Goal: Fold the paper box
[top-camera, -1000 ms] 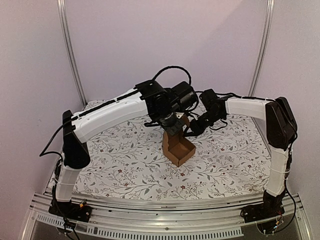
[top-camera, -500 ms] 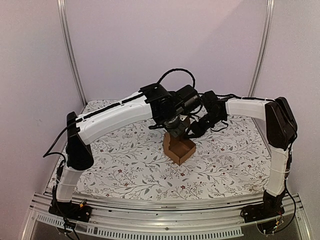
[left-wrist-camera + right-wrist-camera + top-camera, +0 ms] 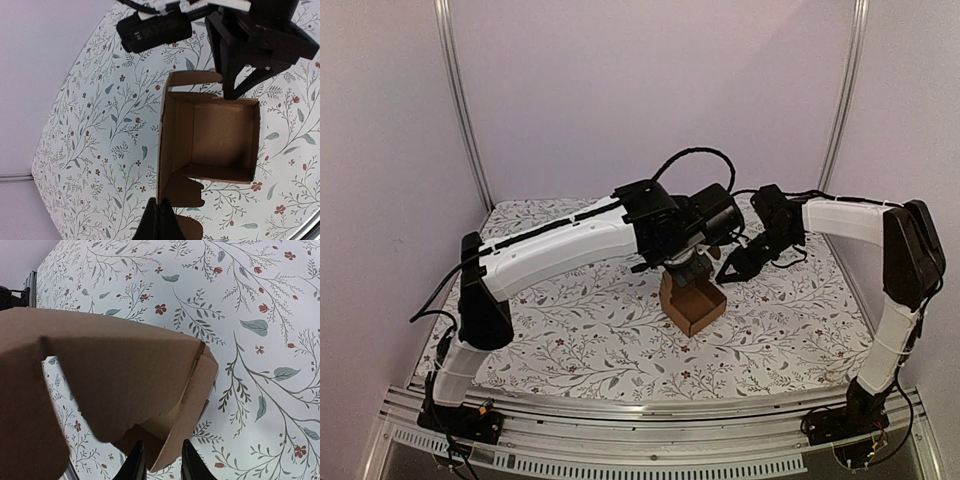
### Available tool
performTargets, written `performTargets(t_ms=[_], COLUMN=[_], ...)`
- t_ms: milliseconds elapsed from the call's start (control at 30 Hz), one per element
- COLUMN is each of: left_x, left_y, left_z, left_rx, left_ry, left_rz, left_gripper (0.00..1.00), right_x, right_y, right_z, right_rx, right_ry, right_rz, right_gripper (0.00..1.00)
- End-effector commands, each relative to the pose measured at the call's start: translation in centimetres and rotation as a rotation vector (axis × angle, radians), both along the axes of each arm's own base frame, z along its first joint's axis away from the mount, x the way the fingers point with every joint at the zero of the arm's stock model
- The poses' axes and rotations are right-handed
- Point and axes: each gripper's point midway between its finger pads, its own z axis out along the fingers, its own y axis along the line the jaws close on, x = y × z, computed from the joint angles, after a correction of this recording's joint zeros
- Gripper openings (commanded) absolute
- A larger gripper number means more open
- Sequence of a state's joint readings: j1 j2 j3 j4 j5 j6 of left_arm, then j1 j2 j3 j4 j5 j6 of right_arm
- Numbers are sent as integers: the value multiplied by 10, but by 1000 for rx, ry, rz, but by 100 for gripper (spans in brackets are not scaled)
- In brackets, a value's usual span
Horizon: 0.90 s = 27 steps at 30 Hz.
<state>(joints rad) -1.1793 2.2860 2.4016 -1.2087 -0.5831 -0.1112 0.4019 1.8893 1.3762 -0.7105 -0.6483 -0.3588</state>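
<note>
Box (image 3: 692,303) open-topped, left gripper (image 3: 159,219) clenched on one wall, right gripper (image 3: 160,455) unclenched and drawing away just off the box's side, likely the folding arm.

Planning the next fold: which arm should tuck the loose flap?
Right. The left fingers pinch the box, steadying it; the right fingers are free, drawing away beside the box.
</note>
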Motion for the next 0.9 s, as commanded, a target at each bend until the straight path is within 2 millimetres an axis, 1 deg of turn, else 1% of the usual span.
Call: performTargets(t_ms=[0, 33, 100, 133, 167, 200, 267, 333, 367, 400, 433, 500, 533, 600, 633, 700, 733, 767, 800, 867], left_x=[-5, -4, -4, -3, -3, -2, -1, 0, 0, 0, 1, 2, 3, 5, 6, 7, 8, 8, 9, 10], left_y=[-9, -8, -7, -6, -4, -2, 2, 8, 9, 11, 12, 16, 18, 25, 28, 34, 37, 39, 41, 45], left_z=[-3, -3, -2, -1, 1, 3, 7, 11, 13, 14, 15, 15, 15, 13, 12, 12, 12, 14, 16, 20], left_rx=[30, 34, 39, 42, 41, 40, 36, 29, 22, 16, 8, 1, 2, 12, 19, 26, 28, 24, 17, 7], left_ry=[-28, -33, -38, -43, -48, -51, -57, -57, -49, -41, -33, -16, -13, -6, -5, -1, -1, -1, 1, 1], left_rz=[-33, -32, -31, -27, -21, -12, 8, 27, 29, 33, 37, 49, 58, 78, 89, 102, 108, 114, 121, 135], left_gripper=[0, 0, 0, 0, 0, 0, 0, 0, 0, 0, 0, 0, 0, 0, 0, 0, 0, 0, 0, 0], right_x=[-26, -31, -37, -38, -40, -43, -42, -43, -44, -46, -49, -52, -49, -36, -35, -20, -9, -4, -4, -13], right_y=[-19, -24, -32, -36, -40, -43, -47, -46, -43, -39, -33, -23, -18, -20, -23, -26, -24, -21, -13, 6], right_z=[42, 54, 63, 63, 69, 67, 74, 90, 97, 104, 109, 112, 114, 122, 138, 164, 167, 173, 176, 179], right_rx=[3, 4, -17, -35, -41, -51, -56, -23, 1, 33, 58, 70, 79, 93, 105, 110, 129, 178, 228, 330], right_ry=[-119, -159, -206, -218, -237, -246, -296, -345, -354, -352, -340, -341, -378, -507, -576, -634, -614, -543, -461, -308], right_rz=[27, 25, 9, -6, -18, -23, -40, -42, -40, -33, -29, -15, -12, -54, -77, -122, -147, -189, -173, -77], right_gripper=[24, 24, 25, 27, 29, 31, 38, 48, 53, 56, 56, 56, 56, 57, 57, 57, 58, 55, 53, 51])
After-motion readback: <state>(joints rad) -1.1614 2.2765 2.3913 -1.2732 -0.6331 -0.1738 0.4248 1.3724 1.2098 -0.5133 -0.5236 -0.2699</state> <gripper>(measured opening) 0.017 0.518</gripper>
